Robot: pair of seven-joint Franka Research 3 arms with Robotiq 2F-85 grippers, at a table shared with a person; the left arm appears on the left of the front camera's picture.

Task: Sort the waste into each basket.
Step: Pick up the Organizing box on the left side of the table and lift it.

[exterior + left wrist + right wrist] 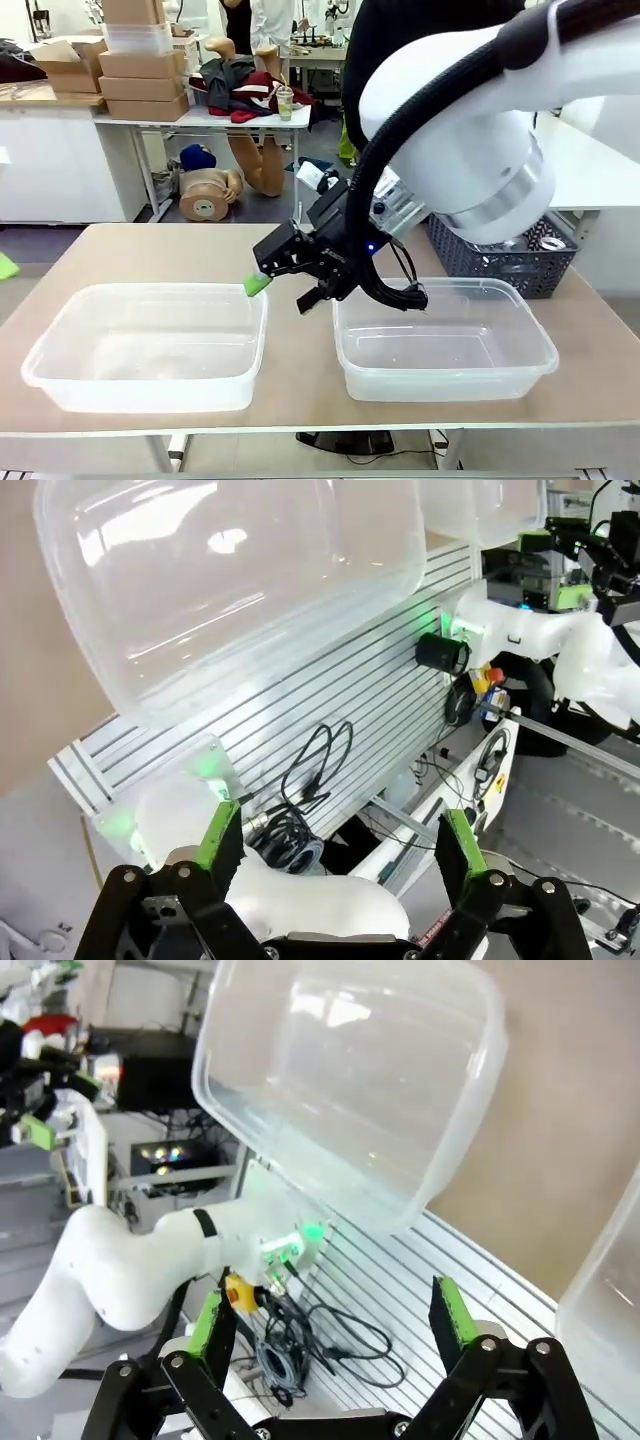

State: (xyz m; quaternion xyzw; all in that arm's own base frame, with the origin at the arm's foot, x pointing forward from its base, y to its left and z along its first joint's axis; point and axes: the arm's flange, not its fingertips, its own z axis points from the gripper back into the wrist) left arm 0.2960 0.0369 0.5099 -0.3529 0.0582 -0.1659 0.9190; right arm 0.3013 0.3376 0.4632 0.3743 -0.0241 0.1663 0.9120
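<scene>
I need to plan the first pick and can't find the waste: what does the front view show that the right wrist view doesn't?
Front view adds: the dark lattice basket at the back right of the table, behind the right tub, with something inside I cannot identify, and a person across the table. Right wrist view adds: the slatted panel below the table edge, loose cables, and the other white arm. Shared: the right tub, the left tub, both without waste, and the right hand, open and holding nothing.

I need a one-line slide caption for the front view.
Right gripper, fingers open, hovers between two clear tubs on the table; a dark lattice basket stands at the far right.
</scene>
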